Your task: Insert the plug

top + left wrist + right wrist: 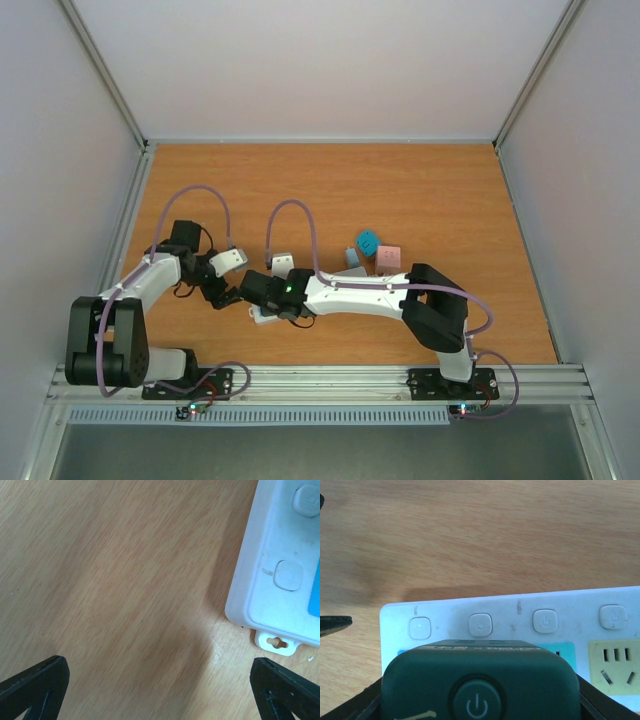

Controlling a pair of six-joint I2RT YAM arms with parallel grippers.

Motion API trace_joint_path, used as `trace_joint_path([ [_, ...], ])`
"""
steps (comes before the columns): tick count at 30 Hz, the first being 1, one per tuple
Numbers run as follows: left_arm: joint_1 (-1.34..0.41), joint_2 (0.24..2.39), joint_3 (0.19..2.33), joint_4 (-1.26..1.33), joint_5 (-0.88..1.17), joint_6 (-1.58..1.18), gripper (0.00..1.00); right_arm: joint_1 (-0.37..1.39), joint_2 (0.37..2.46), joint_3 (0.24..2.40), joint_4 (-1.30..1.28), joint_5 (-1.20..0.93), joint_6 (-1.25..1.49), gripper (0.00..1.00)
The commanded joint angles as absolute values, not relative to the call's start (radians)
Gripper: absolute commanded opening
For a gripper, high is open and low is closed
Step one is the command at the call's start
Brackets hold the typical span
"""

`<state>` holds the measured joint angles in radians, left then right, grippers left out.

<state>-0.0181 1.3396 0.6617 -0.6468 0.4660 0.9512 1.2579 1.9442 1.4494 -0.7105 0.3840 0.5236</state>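
Starting with the top external view, both arms reach toward the lower middle-left of the frame, where the white power strip (263, 318) lies on the wooden table (440, 200). The right gripper (262, 298) hangs over the strip, and the left gripper (226, 296) sits just beside it on the left. A blue piece (367, 241) and a pink block (388, 257) rest apart from them, right of centre.

From the left wrist, the left gripper (157, 670) stands wide open and holds nothing. Its dark fingertips (45, 680) show in the bottom corners with bare wood between them. A corner of the power strip (270, 580), with its mounting tab (276, 643), fills the right edge, and neither finger touches it.

From the right wrist, the right gripper (480, 711) is clamped on the dark green plug (480, 675), which fills the bottom centre. Behind it the power strip (445, 611) crosses the frame with its row of buttons (480, 625). The plug covers most of a cyan socket panel (566, 652), while a yellow socket panel (615, 667) lies uncovered at lower right. The prongs are hidden, so I cannot tell whether they have entered the slots.

The step in hand looks like lining up and seating the plug at the cyan socket. The next move likely calls for a straight push into the strip, with the prongs matched to the slots. The open left gripper could brace the strip in case it slides.
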Motion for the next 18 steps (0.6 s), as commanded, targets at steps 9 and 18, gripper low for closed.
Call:
trace_joint_path([
  [9,-0.012,1.309,0.645,-0.637,0.469,0.972,0.99,1.266,2.038,1.465,-0.739,0.357,0.541,0.01],
  [18,-0.012,1.292,0.650,-0.648,0.476,0.976,0.99,1.255,2.090,1.454,-0.727,0.323,0.521,0.01],
])
